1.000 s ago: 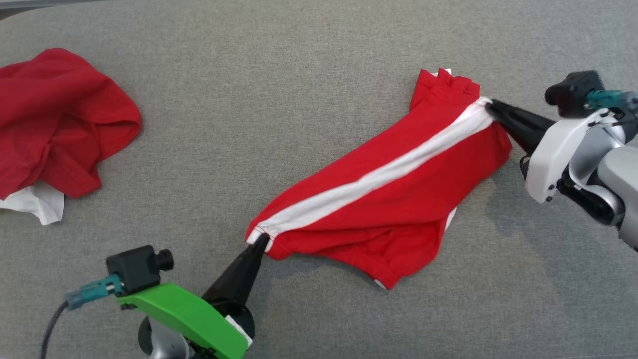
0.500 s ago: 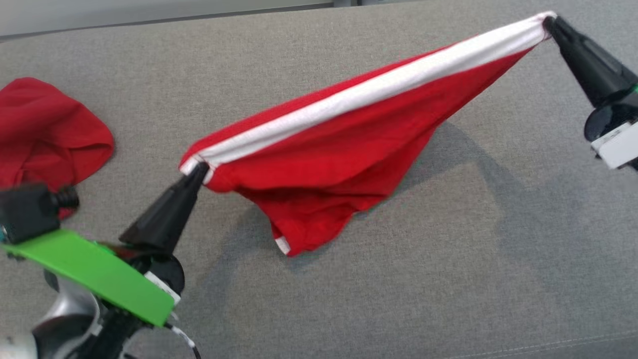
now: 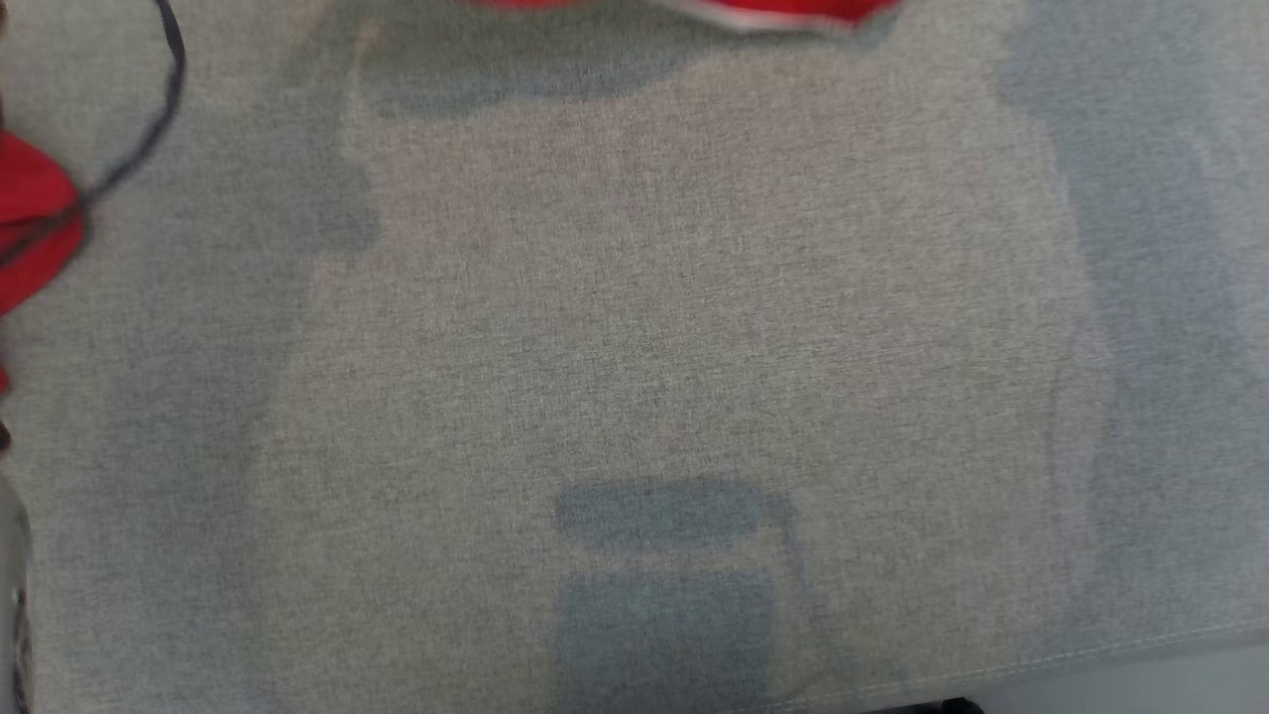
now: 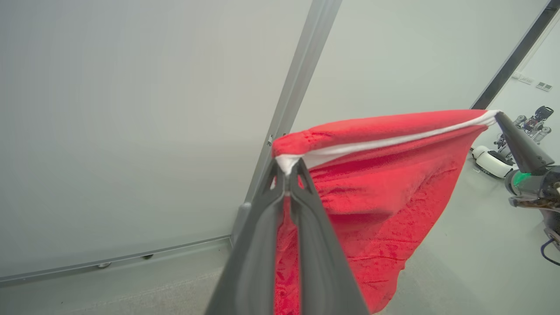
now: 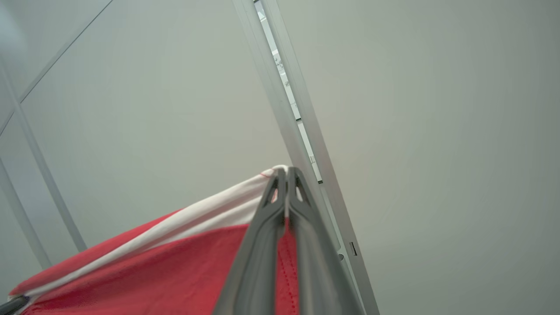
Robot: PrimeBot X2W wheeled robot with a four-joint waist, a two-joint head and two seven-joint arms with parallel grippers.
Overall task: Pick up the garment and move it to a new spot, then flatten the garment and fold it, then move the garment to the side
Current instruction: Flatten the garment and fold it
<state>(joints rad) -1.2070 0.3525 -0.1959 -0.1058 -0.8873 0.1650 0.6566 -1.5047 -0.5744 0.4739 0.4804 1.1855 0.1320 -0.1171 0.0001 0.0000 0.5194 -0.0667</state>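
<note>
The garment [image 4: 385, 183] is red with a white band along its top edge, and it hangs stretched in the air between my two grippers. In the left wrist view my left gripper [image 4: 288, 168] is shut on one end of the white band, and my right gripper [image 4: 496, 114] holds the far end. The right wrist view shows my right gripper [image 5: 286, 171] pinched shut on the band, with the garment [image 5: 175, 267] sloping down to the left. In the head view only the garment's blurred lower hem [image 3: 773, 12] shows at the top edge.
The grey fabric surface [image 3: 634, 347] lies below, crossed by shadows, with its front seam [image 3: 1091, 650] at the lower right. A second red garment [image 3: 30, 228] and a black cable [image 3: 149, 139] sit at the left edge. A metal post [image 4: 302, 74] divides the pale wall behind.
Both grippers have raised the stretched garment higher, so it has nearly left the top of the head view. The head camera has also shifted.
</note>
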